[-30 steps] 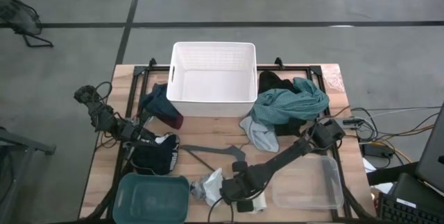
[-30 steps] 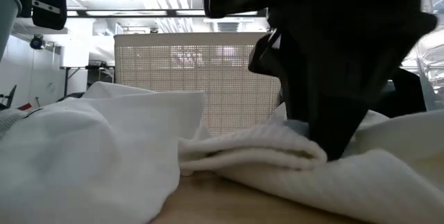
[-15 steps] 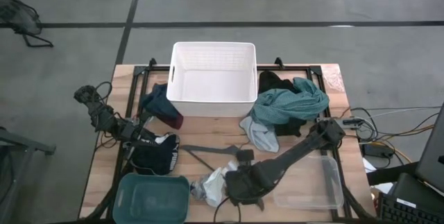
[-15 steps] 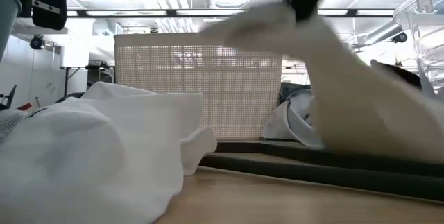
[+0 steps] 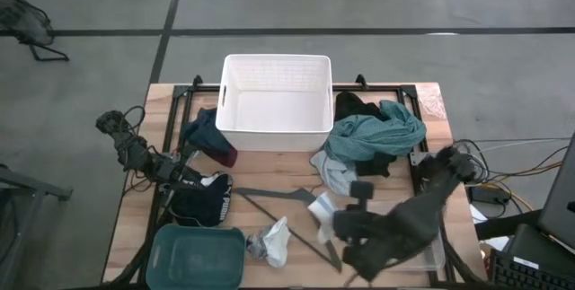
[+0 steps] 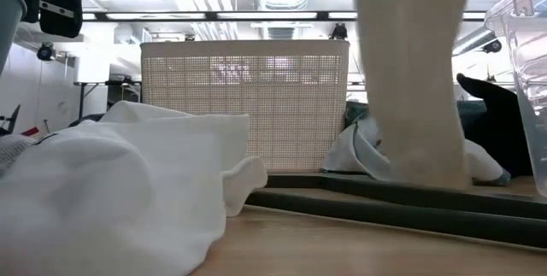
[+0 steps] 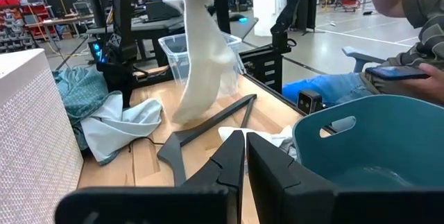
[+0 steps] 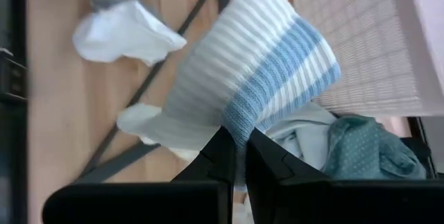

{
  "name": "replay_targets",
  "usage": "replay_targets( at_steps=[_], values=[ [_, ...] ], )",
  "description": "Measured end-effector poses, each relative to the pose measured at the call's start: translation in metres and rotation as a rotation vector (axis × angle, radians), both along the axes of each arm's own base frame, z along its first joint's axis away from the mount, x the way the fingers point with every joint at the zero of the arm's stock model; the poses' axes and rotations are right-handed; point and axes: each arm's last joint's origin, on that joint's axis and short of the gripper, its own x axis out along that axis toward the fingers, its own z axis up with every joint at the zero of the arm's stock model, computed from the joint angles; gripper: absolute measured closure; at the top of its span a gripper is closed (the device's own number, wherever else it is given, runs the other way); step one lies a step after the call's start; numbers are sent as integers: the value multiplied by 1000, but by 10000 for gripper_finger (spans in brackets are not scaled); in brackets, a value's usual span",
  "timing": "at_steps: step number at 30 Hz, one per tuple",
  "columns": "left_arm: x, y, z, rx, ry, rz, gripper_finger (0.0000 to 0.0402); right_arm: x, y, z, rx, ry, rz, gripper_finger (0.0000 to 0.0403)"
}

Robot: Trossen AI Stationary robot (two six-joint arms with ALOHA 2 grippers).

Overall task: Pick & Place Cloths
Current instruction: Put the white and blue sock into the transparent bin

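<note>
On the table, left edge to right edge
Left gripper [image 7: 244, 156]: fingers clenched together on nothing, low over the left side, just beside the dark navy cloth [image 5: 202, 202] with white print; the print cannot be read.
Teal bin [image 5: 196, 254]: smooth plastic, at the front-left corner; only the left wrist view shows its handle slot.
White cloth [image 5: 270, 242]: crumpled at the front edge, just right of the bin; in the low view it fills the lower left.
Hanger [image 5: 278, 202]: thin grey bars lying flat near the table's middle.
Basket [image 5: 275, 102]: white, rectangular, at the back middle; the low view shows its fine lattice wall.
Right gripper [image 8: 236, 156]: pinched shut on a ribbed white sock [image 8: 239, 89] with pale-blue bands, held up over the front right; the stripes show in its own wrist view, while the low view shows a plain pale hanging strip.
Teal cloth [image 5: 377, 135]: heaped right of the basket over a black cloth [image 5: 358, 107].
Clear tub [image 7: 182, 54]: at the front-right corner.
</note>
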Motion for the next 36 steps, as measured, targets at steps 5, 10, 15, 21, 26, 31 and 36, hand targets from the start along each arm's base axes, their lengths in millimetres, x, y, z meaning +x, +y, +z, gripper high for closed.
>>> replay_targets(
  at_steps=[5,10,15,21,26,31,36],
  values=[
    [0,0,0,1,1,0,378,-39,-6,34,80,-118,4,390],
    [0,0,0,1,1,0,378,-74,-17,63,184,-186,33,390],
    [0,0,0,2,2,0,378,-106,-32,87,332,-238,28,390],
    [0,0,0,2,3,0,378,-135,-39,97,523,-186,21,391],
    [0,0,0,2,3,0,378,-146,-37,85,654,-67,-92,392],
    [0,0,0,3,4,0,378,-150,-33,54,749,188,-300,392],
    [0,0,0,3,4,0,378,-155,-32,15,680,358,-422,392]
  ],
)
